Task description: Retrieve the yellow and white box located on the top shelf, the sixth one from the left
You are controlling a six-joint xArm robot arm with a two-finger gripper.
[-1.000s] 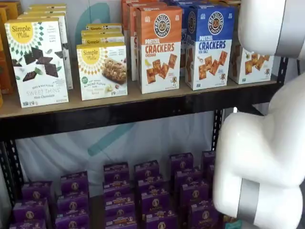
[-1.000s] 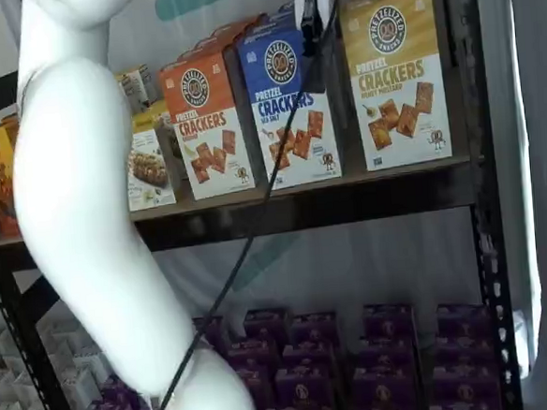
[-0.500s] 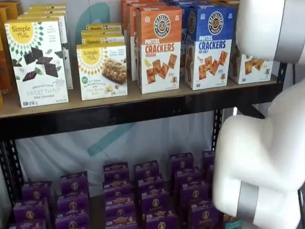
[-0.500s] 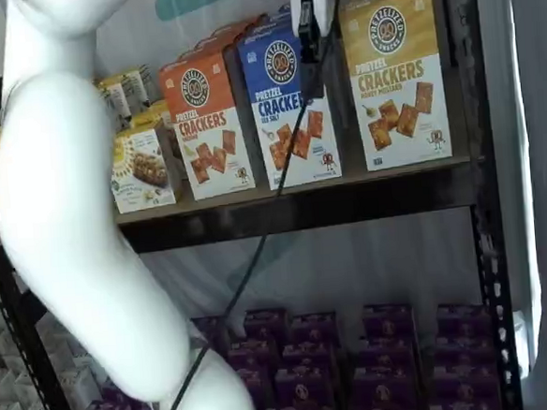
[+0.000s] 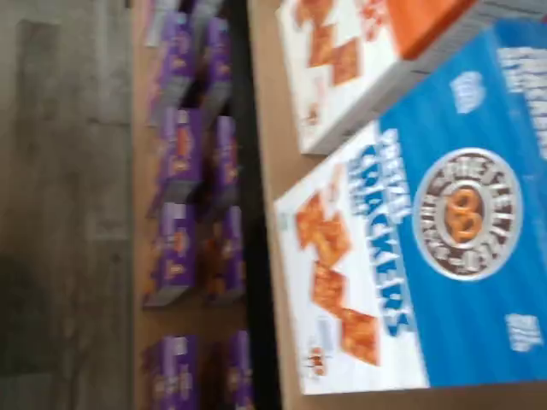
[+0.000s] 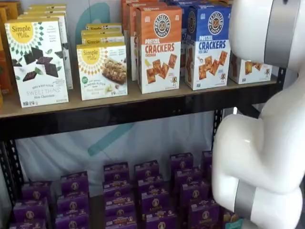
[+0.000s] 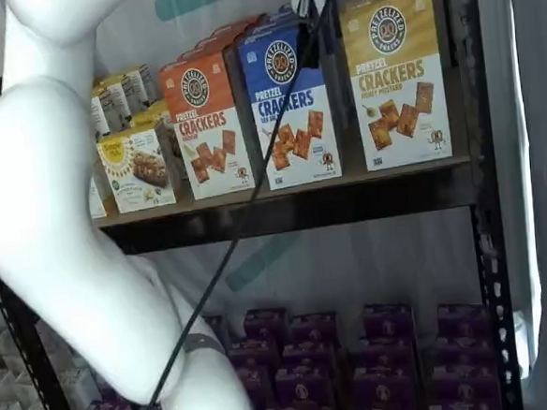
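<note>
Three Pretzel Crackers cartons stand side by side at the right end of the top shelf [image 7: 293, 208]: an orange carton [image 7: 207, 125], a blue carton [image 7: 288, 108] and the yellow and white box [image 7: 396, 79], which stands upright just beside the right-hand upright, its face toward the camera. In a shelf view only the lower white part of this box [image 6: 250, 70] shows, behind the white arm [image 6: 259, 143]. The pincer [image 7: 307, 24] hangs from the upper edge in front of the blue carton, a black cable [image 7: 254, 192] trailing down beside it; its black fingers [image 7: 308, 36] are seen as one dark piece, so whether it is open or closed cannot be told, and no box is in it. The wrist view, turned on its side and blurred, shows the blue carton [image 5: 427, 265] and the orange carton [image 5: 359, 60] on the tan surface, with small purple boxes [image 5: 184, 222] on the lower level.
</note>
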